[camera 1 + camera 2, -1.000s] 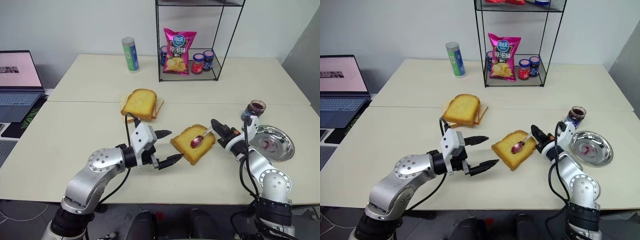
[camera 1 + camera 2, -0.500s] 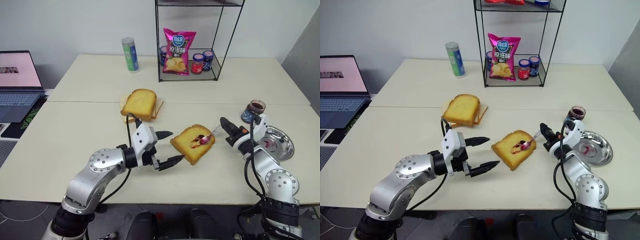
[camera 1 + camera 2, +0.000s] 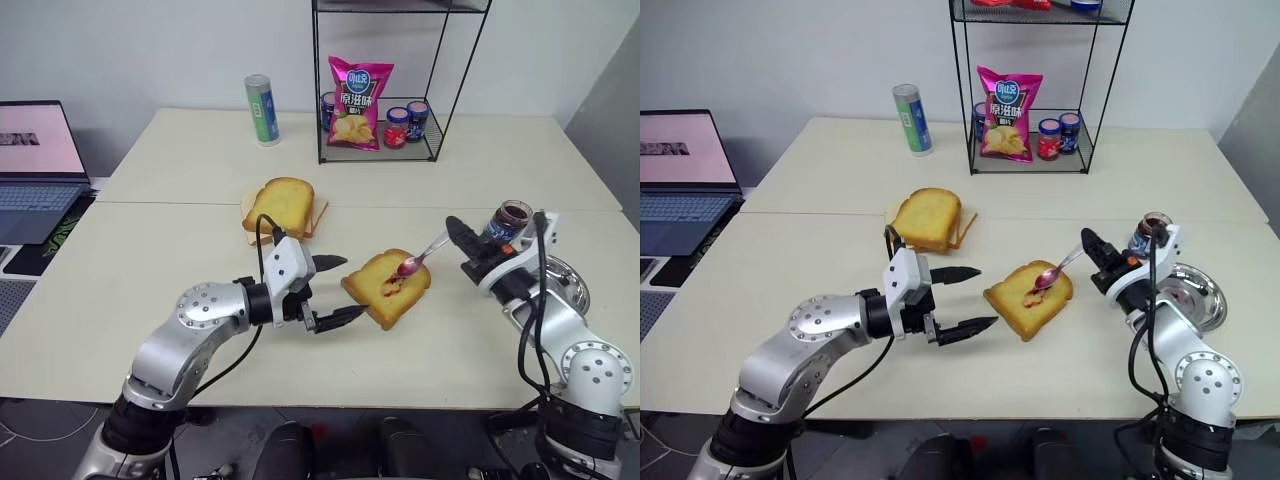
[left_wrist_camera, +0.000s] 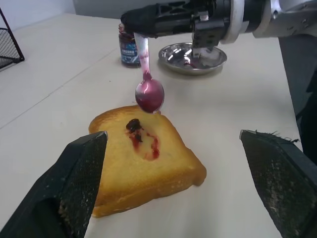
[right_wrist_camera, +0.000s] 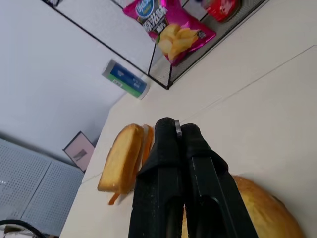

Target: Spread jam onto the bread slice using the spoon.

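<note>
The right hand (image 3: 458,233), clamped shut on the spoon (image 3: 422,254), holds its jam-stained bowl just above the bread (image 3: 386,287), which lies mid-worktop (image 3: 150,250) with a small red smear, and is lifting the spoon away after spreading. The left hand (image 3: 334,292) waits wide open and empty just left of the bread, perhaps to steady it. The jam jar (image 3: 507,221) stands right, beside a steel dish (image 3: 1196,296).

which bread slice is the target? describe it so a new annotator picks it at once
On the near half of the cream table, between the left gripper and the right gripper, lies one thick golden bread slice on its own. Unlike the pile of like slices farther back, it carries a dark red smear of jam, and the spoon hangs just over it.
</note>
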You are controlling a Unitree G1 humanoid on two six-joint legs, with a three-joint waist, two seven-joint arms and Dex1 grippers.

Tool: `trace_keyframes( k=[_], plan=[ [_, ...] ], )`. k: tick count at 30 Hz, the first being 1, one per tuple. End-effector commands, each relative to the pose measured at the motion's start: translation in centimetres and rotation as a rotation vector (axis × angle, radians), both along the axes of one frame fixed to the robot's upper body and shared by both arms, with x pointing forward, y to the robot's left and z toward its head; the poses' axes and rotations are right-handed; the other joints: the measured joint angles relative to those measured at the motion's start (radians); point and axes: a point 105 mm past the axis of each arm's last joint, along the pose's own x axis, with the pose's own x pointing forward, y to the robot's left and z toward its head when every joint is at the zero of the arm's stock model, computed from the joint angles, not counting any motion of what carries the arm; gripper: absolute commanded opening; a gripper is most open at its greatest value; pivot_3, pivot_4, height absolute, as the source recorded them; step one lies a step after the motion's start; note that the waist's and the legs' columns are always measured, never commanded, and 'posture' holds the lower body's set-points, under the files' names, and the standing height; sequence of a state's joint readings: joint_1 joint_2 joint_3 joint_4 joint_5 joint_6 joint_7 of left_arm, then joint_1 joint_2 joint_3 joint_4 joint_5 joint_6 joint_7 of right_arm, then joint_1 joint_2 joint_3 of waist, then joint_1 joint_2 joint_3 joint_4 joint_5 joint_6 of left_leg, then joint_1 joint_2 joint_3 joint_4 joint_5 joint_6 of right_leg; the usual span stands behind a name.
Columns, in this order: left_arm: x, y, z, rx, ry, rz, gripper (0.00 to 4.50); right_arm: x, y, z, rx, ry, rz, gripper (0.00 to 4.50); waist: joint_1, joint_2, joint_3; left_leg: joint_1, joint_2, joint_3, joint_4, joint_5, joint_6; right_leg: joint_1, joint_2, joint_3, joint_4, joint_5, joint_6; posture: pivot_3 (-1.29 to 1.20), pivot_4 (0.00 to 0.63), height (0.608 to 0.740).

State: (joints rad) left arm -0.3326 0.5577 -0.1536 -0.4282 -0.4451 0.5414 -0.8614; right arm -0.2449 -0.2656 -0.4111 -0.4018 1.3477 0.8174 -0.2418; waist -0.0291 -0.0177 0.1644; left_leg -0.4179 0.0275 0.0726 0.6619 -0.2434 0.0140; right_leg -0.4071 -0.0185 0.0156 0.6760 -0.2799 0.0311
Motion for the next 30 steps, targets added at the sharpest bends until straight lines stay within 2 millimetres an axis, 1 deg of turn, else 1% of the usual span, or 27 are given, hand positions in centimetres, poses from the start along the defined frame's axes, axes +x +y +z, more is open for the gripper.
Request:
trace_keyframes(
  k=[1, 4, 6, 10, 12, 13, 16, 18, 20, 22, 24, 30],
  plan=[
    [0.5, -1.1, 1.3, 0.051, -0.057, -0.088, 4.50, -1.2, -2.4, 3.1, -0.038, -0.107, -0.120, 0.03, 0.004, 0.000, 0.000, 0.000, 0.000, 0.000, 0.000, 0.000, 0.000, 0.000, 0.000, 0.000, 0.000, 0.000, 0.000, 0.00, 0.150, 0.740],
    [1.0, -2.7, 1.8, 0.059, -0.071, -0.151, 4.50, -2.1, -3.9, 3.7, -0.074, -0.117, -0.212, 0.03, 0.004, 0.000, 0.000, -0.001, 0.000, 0.000, 0.000, 0.000, 0.000, 0.000, 0.000, 0.000, -0.002, 0.000, 0.000, 0.00, 0.150, 0.740],
    [1.2, -3.9, 2.1, 0.062, -0.079, -0.197, 4.50, -2.8, -5.4, 3.6, -0.102, -0.110, -0.297, 0.03, 0.003, 0.000, 0.000, -0.002, -0.001, 0.000, -0.001, 0.000, 0.000, 0.000, 0.000, 0.000, -0.003, 0.000, 0.000, 0.00, 0.150, 0.740],
    [1.6, -6.5, 2.4, 0.068, -0.111, -0.272, 4.50, -4.4, -9.4, 3.0, -0.172, -0.077, -0.472, 0.03, 0.005, -0.001, 0.000, -0.002, -0.001, -0.001, -0.001, 0.000, 0.000, 0.000, 0.000, 0.000, -0.003, 0.000, 0.000, 0.00, 0.150, 0.740],
    [1.8, -7.4, 2.4, 0.071, -0.114, -0.295, 4.50, -4.9, -10.7, 2.8, -0.201, -0.068, -0.525, 0.03, 0.005, 0.000, 0.000, -0.002, -0.001, -0.001, 0.000, 0.000, 0.000, 0.000, 0.000, 0.000, -0.003, 0.000, 0.000, 0.00, 0.150, 0.740],
    [1.7, -8.2, 2.4, 0.075, -0.119, -0.322, 4.50, -5.4, -11.8, 2.6, -0.214, -0.059, -0.567, 0.03, 0.005, 0.000, 0.000, -0.002, -0.001, 0.000, 0.000, 0.000, 0.000, 0.000, 0.000, 0.000, -0.003, 0.000, 0.000, 0.00, 0.150, 0.740],
    [1.4, -10.0, 2.3, 0.072, -0.126, -0.378, 4.50, -6.1, -14.1, 2.0, -0.241, -0.038, -0.647, 0.03, 0.002, 0.000, 0.000, -0.002, -0.001, 0.000, 0.000, 0.000, 0.000, 0.000, 0.000, 0.001, -0.002, 0.000, 0.001, 0.00, 0.150, 0.740],
    [1.4, -10.8, 2.3, 0.066, -0.134, -0.394, 4.50, -6.2, -14.8, 1.8, -0.255, -0.039, -0.660, 0.03, 0.000, 0.000, 0.000, -0.001, -0.001, 0.000, 0.000, 0.000, 0.000, 0.000, 0.001, 0.000, -0.002, 0.000, 0.001, 0.00, 0.150, 0.740],
    [1.3, -11.7, 2.2, 0.060, -0.139, -0.408, 4.50, -6.0, -16.2, 1.3, -0.260, -0.036, -0.692, 0.03, -0.001, 0.000, 0.000, -0.001, -0.001, 0.000, 0.000, 0.000, 0.000, 0.000, 0.001, 0.001, -0.002, 0.000, 0.001, 0.00, 0.150, 0.740],
    [1.3, -12.2, 2.1, 0.052, -0.141, -0.414, 4.50, -5.7, -17.3, 0.5, -0.273, -0.020, -0.722, 0.03, -0.001, 0.000, 0.000, 0.000, -0.001, 0.000, 0.000, 0.000, 0.000, 0.001, 0.002, 0.001, -0.002, 0.000, 0.001, 0.00, 0.150, 0.740],
    [1.4, -12.7, 2.0, 0.040, -0.137, -0.414, 4.50, -5.1, -18.1, -0.5, -0.275, -0.007, -0.732, 0.03, 0.000, 0.000, 0.000, 0.000, -0.001, 0.000, 0.000, 0.000, 0.000, 0.001, 0.002, 0.001, -0.002, 0.000, 0.001, 0.00, 0.150, 0.740],
    [1.3, -13.2, 2.0, 0.015, -0.126, -0.406, 4.50, -4.0, -19.8, -2.0, -0.295, 0.003, -0.760, 0.03, 0.001, 0.001, -0.001, 0.000, -0.001, 0.000, 0.000, 0.000, 0.001, 0.001, 0.002, 0.001, -0.002, 0.000, 0.001, 0.00, 0.150, 0.740]
  ],
)
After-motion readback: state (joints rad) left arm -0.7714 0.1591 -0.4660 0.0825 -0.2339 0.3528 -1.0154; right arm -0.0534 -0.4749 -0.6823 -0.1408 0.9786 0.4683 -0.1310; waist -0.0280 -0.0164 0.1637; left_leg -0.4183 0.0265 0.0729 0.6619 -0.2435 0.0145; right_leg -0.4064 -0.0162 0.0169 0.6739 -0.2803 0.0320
